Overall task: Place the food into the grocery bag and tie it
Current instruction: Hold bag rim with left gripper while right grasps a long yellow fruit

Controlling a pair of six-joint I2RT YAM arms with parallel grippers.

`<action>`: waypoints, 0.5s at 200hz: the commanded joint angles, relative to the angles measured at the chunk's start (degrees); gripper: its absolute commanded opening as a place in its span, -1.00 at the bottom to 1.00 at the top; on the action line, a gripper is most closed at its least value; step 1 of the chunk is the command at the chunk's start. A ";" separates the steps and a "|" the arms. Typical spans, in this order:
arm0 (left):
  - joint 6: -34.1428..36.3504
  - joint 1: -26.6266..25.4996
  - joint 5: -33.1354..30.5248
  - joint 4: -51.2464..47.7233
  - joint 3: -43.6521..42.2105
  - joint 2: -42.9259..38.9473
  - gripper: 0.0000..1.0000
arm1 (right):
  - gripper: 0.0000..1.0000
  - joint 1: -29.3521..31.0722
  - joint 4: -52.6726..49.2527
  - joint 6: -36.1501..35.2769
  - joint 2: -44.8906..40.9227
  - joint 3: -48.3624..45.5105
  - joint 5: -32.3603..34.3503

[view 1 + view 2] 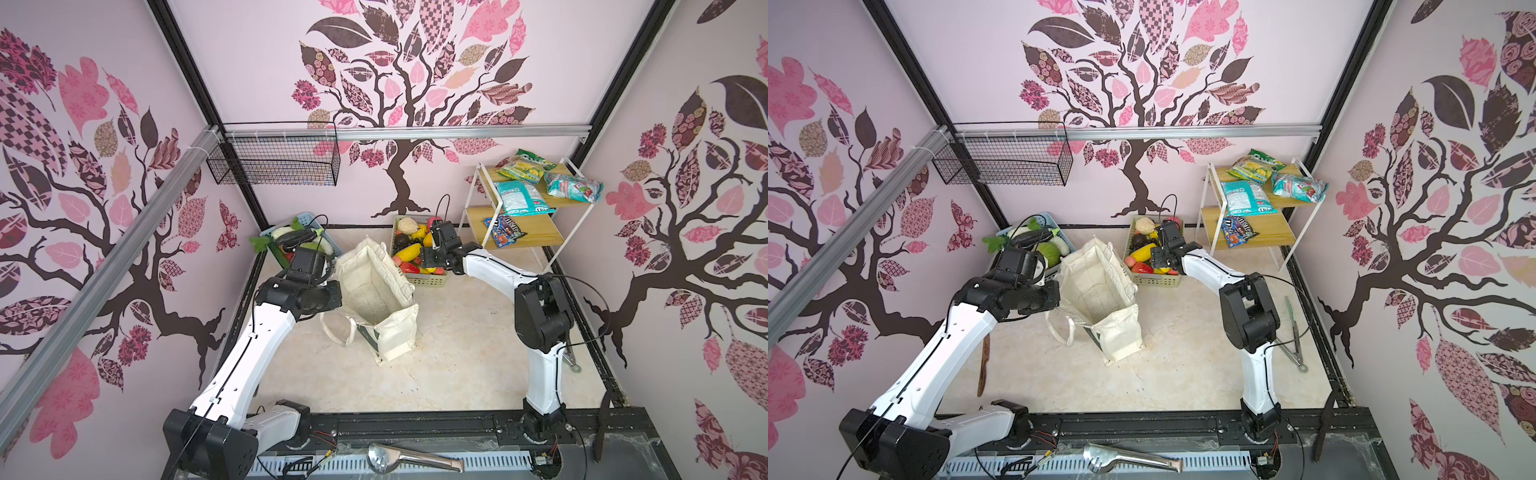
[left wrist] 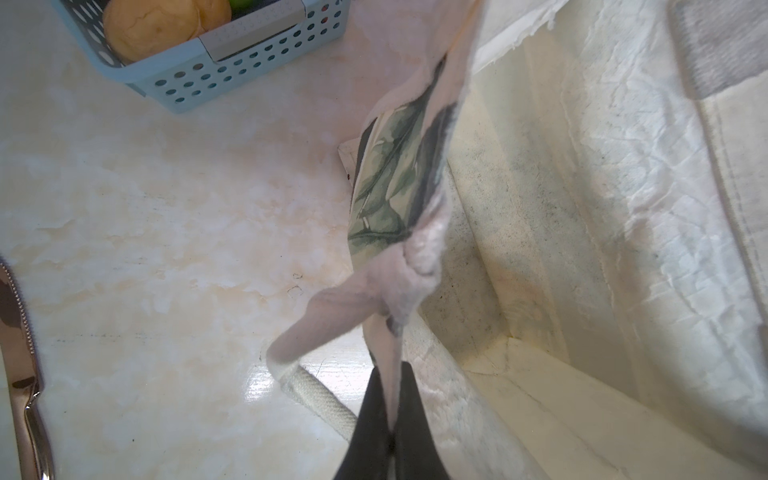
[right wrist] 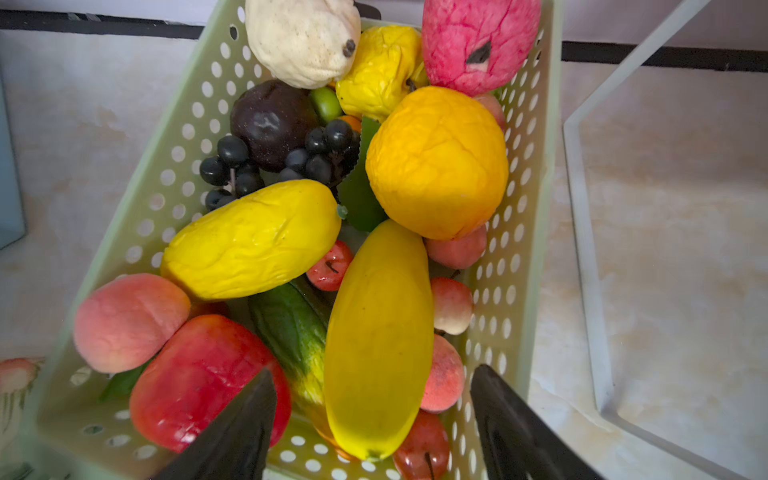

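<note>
Left wrist view shows the left gripper (image 2: 390, 376) clenched on the rim of the bag (image 2: 602, 199), standing open on the table (image 2: 124, 216), while the right gripper (image 3: 372, 368) hangs spread wide over the food (image 3: 436, 162) in the green basket (image 3: 166, 174).

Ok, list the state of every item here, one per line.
grocery bag: upright, mouth open, no food visible inside.
left tool: shut on the grocery bag's rim.
right tool: open, over the long yellow fruit, not gripping.
pale basket: full of toy fruit.
blue basket: holding vegetables.
</note>
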 commanded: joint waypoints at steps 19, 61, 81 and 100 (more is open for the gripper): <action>3.87 0.35 2.30 0.82 3.59 0.49 -1.00 | 0.54 0.63 -3.69 0.25 5.69 5.27 2.75; 4.99 0.34 4.49 0.78 3.63 0.66 -1.00 | 0.52 0.88 -5.83 0.44 9.18 8.65 3.35; 5.19 0.34 5.13 0.72 3.97 0.62 -1.00 | 0.51 0.83 -6.31 0.43 10.40 9.50 3.62; 5.30 0.33 5.40 0.45 4.42 0.40 -1.00 | 0.47 0.89 -6.52 0.53 11.28 9.98 3.28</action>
